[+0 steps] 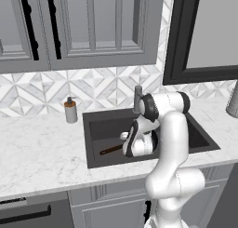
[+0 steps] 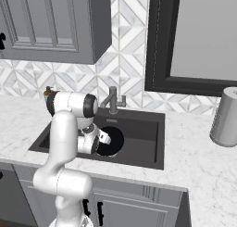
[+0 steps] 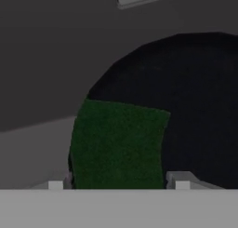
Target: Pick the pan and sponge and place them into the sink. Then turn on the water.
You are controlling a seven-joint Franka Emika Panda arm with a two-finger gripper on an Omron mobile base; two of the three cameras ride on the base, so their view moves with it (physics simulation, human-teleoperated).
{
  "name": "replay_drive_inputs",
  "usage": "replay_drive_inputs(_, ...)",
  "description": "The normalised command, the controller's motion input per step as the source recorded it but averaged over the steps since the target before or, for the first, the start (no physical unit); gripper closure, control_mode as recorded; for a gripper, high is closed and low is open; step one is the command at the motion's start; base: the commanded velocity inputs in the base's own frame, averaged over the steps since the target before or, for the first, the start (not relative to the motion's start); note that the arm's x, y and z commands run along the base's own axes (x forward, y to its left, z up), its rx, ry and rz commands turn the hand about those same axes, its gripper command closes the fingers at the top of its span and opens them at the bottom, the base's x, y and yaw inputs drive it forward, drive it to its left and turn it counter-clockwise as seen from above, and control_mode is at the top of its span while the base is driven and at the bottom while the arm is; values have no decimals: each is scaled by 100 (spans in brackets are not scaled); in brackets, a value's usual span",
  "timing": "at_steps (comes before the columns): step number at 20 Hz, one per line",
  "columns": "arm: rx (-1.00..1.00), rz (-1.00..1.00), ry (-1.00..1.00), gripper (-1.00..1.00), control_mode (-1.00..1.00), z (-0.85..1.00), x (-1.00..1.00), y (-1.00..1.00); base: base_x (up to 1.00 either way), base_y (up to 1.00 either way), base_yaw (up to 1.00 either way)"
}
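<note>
The sink (image 1: pixel 100 129) is set into the marble countertop (image 1: pixel 42 152). The pan (image 2: pixel 111 141) already lies on the sink floor, its handle (image 1: pixel 110 150) pointing left. The end effector (image 3: pixel 118 185) is lowered into the basin, with the sponge (image 3: pixel 118 143) between its fingertips (image 3: pixel 179 180) over the pan; it appears closed on the sponge. Remaining steps: release the sponge, then turn on the faucet (image 2: pixel 112 100); no water flows.
</note>
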Motion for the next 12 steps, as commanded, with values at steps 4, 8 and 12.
replay_drive_inputs(4, 0, 0, 0, -100, -100, 5, 0, -1, 0, 0, 0)
replay_drive_inputs(8, 0, 0, -1, -100, -100, 24, -7, -1, 0, 0, 0)
replay_drive_inputs(12, 0, 0, -4, -100, -100, 64, -50, 0, 0, 0, 0)
